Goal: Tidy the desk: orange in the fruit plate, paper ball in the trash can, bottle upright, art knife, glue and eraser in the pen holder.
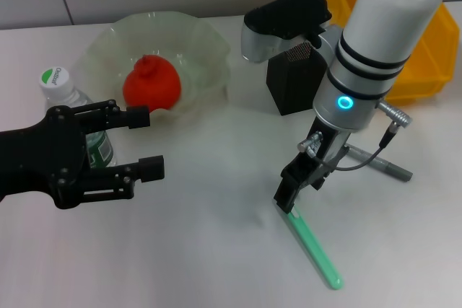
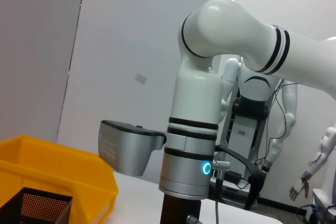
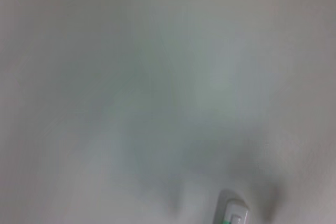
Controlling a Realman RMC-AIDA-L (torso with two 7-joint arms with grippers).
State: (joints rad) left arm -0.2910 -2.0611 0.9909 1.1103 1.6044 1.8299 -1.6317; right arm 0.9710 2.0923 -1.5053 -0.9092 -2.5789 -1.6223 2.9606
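A: Where is the right tool (image 1: 287, 198) at this moment?

B: It is low over the white tabletop (image 1: 202, 250), pointing down at the upper end of a green art knife (image 1: 312, 246) that lies flat there. It seems to touch that end, but its jaws are apart, not closed on it.

A: And the left tool (image 1: 144, 142)?

B: It is at the left side, held sideways above the tabletop. Its two black fingers (image 1: 136, 117) are wide apart and hold nothing. Behind it stands the bottle (image 1: 66, 103), upright, with the cap on.

A: What about the orange (image 1: 151, 85)?

B: It lies inside the fruit plate (image 1: 198, 41), at the far left part of the tabletop.

A: The pen holder (image 1: 294, 81)?

B: It stands upright to the right of the fruit plate, partly hidden by the right arm. The yellow trash can (image 1: 426, 63) is behind it, at the far right. A grey pen-like thing (image 1: 386, 166), maybe the glue, lies on the tabletop near the right arm.
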